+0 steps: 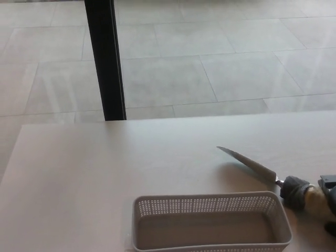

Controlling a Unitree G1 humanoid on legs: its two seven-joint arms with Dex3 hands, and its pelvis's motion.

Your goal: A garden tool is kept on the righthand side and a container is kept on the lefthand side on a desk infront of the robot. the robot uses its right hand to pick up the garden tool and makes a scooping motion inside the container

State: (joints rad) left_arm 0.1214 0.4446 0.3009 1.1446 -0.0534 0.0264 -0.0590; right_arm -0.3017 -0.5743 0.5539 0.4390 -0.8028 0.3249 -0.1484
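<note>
One garden tool (262, 170) lies on the pale bench (79, 184), toward its right side, with a narrow metal blade and a thick handle wrapped in dark and pale material. Its long axis runs diagonally: the pointed tip aims up and to the left, away from the robot, while the handle end sits lower and further right, near the picture's right edge. The blade looks tilted, its tip slightly raised above a soft shadow on the bench, though contact at the tip cannot be judged for sure.

At the handle's right end a small part of the right hand (329, 191) shows, black and cut off by the frame edge. It sits against the handle, but too little of it is visible to tell whether its fingers are closed around the handle or apart. The left hand does not show.

Just below and left of the tool, a grey rectangular container (210, 203) with perforated walls sits at the bench's near edge, its long side running left to right. Its right corner lies near the tool's handle, apart from it. Beyond the bench's far edge are large grey floor tiles (236, 68) and a black upright post (106, 58).
</note>
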